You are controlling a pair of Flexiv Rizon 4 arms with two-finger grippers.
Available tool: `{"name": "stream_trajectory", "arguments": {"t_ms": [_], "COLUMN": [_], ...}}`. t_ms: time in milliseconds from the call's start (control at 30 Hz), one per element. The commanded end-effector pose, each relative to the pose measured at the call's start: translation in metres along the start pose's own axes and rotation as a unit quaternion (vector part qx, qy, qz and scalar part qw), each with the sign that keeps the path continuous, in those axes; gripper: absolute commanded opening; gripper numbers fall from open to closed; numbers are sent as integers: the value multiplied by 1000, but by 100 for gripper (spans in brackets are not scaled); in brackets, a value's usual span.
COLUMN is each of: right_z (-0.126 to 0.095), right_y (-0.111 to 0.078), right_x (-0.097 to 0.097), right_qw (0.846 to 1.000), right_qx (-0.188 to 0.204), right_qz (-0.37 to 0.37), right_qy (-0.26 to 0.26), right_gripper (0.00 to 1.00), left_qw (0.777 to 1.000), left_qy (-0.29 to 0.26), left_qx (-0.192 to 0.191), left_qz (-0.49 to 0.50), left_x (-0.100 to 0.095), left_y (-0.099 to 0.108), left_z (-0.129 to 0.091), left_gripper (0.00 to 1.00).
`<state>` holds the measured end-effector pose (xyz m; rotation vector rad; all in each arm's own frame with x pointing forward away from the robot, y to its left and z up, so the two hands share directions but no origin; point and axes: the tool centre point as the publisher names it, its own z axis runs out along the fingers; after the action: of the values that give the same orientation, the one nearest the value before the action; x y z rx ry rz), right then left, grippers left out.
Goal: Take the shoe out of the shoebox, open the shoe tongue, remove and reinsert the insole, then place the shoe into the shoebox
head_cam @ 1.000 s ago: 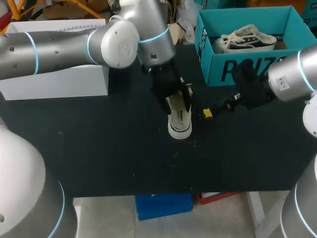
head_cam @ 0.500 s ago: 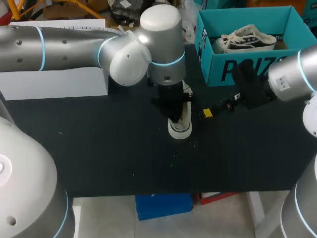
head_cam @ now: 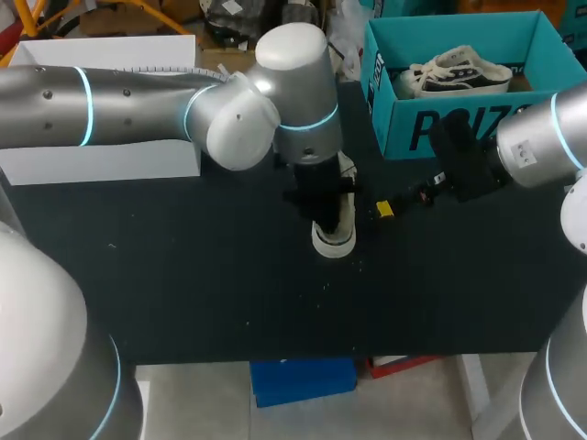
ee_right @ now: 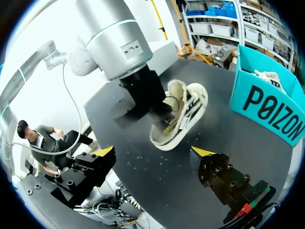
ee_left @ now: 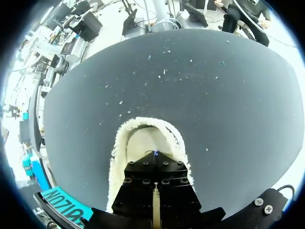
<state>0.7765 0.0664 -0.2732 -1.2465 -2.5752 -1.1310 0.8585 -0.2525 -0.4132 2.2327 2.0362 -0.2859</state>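
Our left claw [head_cam: 321, 203] apparently presses into the shoe [head_cam: 334, 235] on the tabletop [head_cam: 183, 275], its grip hidden from us; our right claw [ee_right: 155, 151] is spread wide, empty.

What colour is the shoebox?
The shoebox is teal with dark lettering on its side; the head view shows it best.

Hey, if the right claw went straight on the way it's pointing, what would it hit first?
Probably the white shoe on the table, straight ahead of the open right claw, with the left arm just behind it, though depth is unclear.
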Motion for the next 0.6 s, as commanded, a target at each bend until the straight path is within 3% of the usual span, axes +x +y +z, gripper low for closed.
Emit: {"name": "stream_trajectory", "arguments": {"t_ms": [33,167,400,600], "right_z": [0,0,0,0], "right_y": [1,1,1,1], "right_x": [0,0,0,0], "right_qw": [1000,1000,1000,1000], "right_qx": [1,1,1,1], "right_qz": [0,0,0,0], "right_qy": [-1,-1,-1,-1], "right_gripper": [100,100,100,100], "left_qw": [999,991,981,974], "left_qy": [-44,-133,-185,-201], "left_qx": [2,14,-15,-52], "left_qz": [-7,-31,-54,-89], "left_x": [2,3,11,22], "left_y": [4,12,32,58], "left_z": [-34,-77,-130,-150], "left_gripper": [0,0,0,0]}}
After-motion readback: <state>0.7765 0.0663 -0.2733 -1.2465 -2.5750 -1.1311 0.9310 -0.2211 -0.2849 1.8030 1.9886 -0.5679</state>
